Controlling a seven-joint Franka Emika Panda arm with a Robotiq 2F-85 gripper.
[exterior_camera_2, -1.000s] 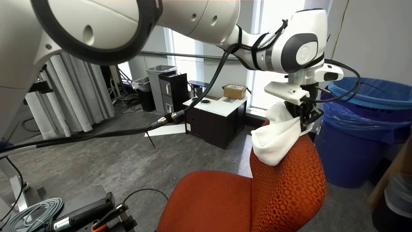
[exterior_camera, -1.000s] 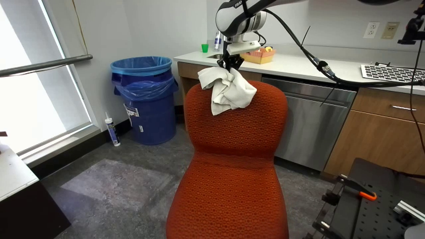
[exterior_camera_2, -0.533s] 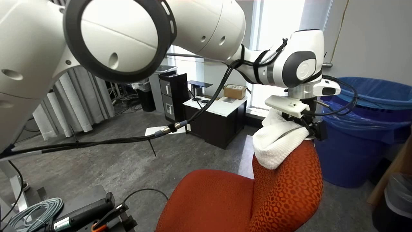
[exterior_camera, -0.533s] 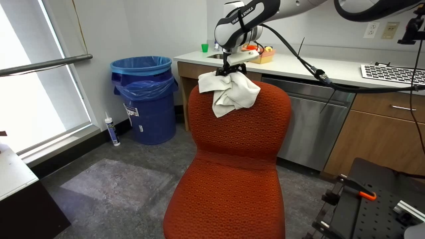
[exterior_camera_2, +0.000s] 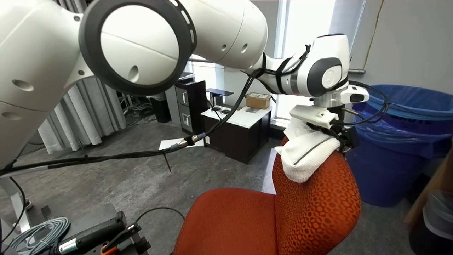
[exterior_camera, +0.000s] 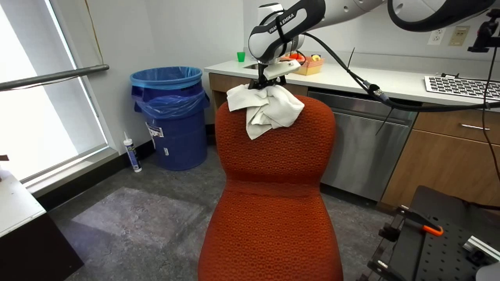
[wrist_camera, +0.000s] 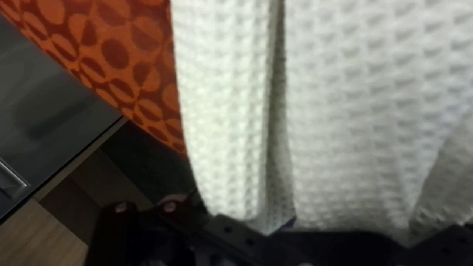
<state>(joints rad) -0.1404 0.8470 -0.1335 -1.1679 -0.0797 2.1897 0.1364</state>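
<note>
A white waffle-weave cloth (exterior_camera: 269, 107) lies crumpled over the top of the orange-red chair's backrest (exterior_camera: 277, 148), part of it hanging down the front. In both exterior views my gripper (exterior_camera: 267, 84) is right at the cloth's upper part, above the chair top. Its fingers (exterior_camera: 256, 84) stand spread apart. The wrist view is mostly filled by the folds of the cloth (wrist_camera: 351, 111), with the patterned chair fabric (wrist_camera: 118, 55) at upper left. Dark fingers (wrist_camera: 236, 232) show along the bottom edge, against the cloth. Their tips are partly hidden by it.
A blue lined bin (exterior_camera: 174, 117) stands behind the chair. The counter (exterior_camera: 351, 80) bears an orange basket (exterior_camera: 310, 66), a green cup (exterior_camera: 241, 56) and a keyboard (exterior_camera: 461, 85). A black perforated cart (exterior_camera: 445, 238) stands beside the chair. A cable (exterior_camera_2: 141, 153) hangs from the arm.
My gripper's jaws have spread from nearly shut on the cloth to wide apart. The arm has come down a little. Chair and cloth have shifted slightly, the cloth staying draped on the backrest.
</note>
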